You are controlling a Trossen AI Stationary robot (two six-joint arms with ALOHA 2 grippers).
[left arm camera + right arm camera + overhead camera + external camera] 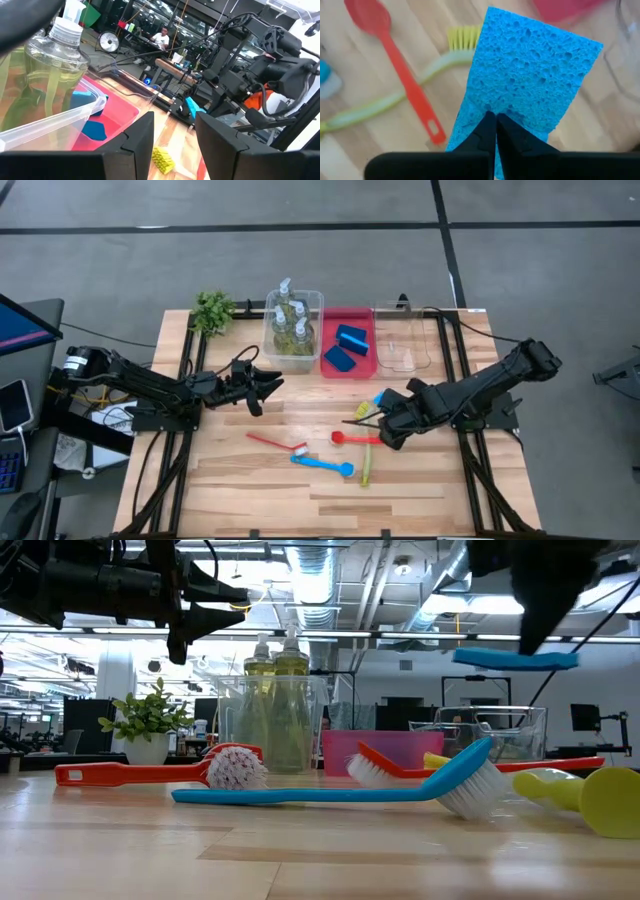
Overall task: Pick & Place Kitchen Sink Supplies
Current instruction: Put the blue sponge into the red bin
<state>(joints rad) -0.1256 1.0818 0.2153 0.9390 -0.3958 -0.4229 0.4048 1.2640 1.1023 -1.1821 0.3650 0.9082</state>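
Sponge [530,75] pinched, R gripper [496,125].

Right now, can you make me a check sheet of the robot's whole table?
Surface: wooden table, no spills seen.
Job's things: soap bottles in a clear tub; three sponges in the red tray; brushes lying loose.
Clutter: small plant; empty clear tub.
Claws: left claw open, empty, beside the bottle tub; right claw shut on a blue sponge.
Cables: along the arms.
Surroundings: workshop, a person far behind.
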